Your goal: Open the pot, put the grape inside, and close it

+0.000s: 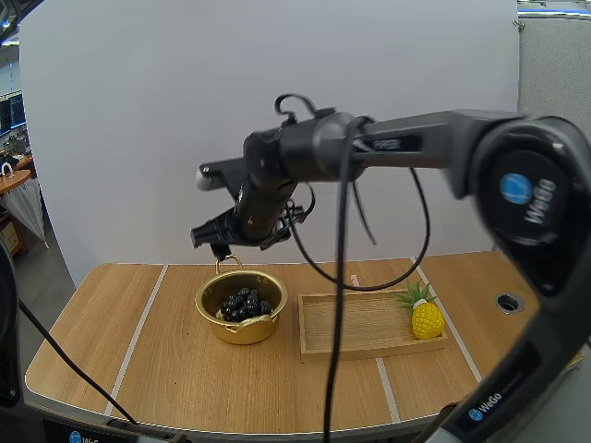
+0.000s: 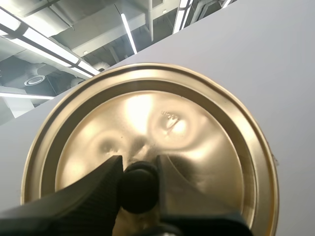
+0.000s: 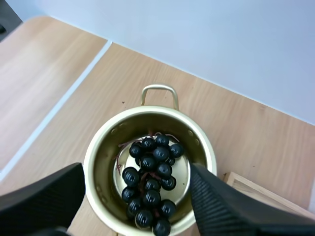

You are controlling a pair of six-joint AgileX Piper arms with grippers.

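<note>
Grapes (image 3: 150, 184), dark and glossy, lie bunched in your open gold pot (image 3: 98, 167) on the table (image 1: 166, 369); right gripper (image 3: 137, 169) hangs spread above, left gripper (image 2: 139, 162) clamps the knob (image 2: 139, 189) of the lid (image 2: 206, 123); tray (image 1: 351, 328) holds a pineapple (image 1: 426, 318).

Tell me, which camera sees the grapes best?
The right wrist view: it looks straight down into the open pot, so the whole bunch of grapes shows, lying inside. The high view has them as a small dark clump in the pot. The left wrist view faces the lid instead.
</note>
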